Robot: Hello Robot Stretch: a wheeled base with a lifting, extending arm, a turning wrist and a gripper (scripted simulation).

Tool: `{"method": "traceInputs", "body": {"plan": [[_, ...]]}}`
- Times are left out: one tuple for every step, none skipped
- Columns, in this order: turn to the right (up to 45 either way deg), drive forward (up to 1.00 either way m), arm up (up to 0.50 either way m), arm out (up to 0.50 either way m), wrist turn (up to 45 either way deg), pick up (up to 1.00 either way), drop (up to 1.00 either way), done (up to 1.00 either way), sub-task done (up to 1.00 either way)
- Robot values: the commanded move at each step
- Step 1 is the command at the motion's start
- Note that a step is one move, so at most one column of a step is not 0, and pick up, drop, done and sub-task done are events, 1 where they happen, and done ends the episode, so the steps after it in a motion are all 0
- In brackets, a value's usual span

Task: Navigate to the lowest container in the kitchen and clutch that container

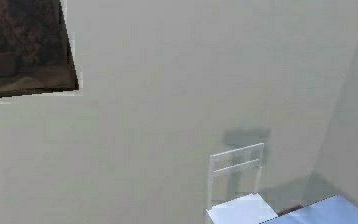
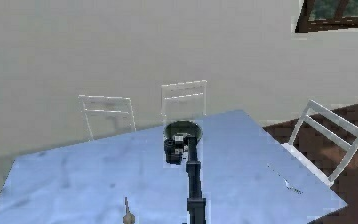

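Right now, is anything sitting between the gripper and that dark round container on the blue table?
Nothing visible does. The gripper is at the near rim of the dark round container on the table; whether it touches cannot be told. The small upright thing stands well off toward the arm side view's left.

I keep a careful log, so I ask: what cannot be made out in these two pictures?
Arm side view: whether the gripper holds anything; a dark green round bowl-like thing sits at it on the pale blue tabletop.
Arm side view: a small brown upright thing by the bottom edge, too small to name.
Forward view: the dark wall picture, cut off by the top and left edges.
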Motion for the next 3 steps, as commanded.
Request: {"method": "traceInputs", "body": {"plan": [[0.0, 0.0, 0.0, 0.0, 0.0, 1.0, 0.0, 0.0, 0.0], [0.0, 0.0, 0.1, 0.0, 0.0, 0.0, 0.0, 0.0, 0.0], [0.0, 0.0, 0.0, 0.0, 0.0, 0.0, 0.0, 1.0, 0.0]]}}
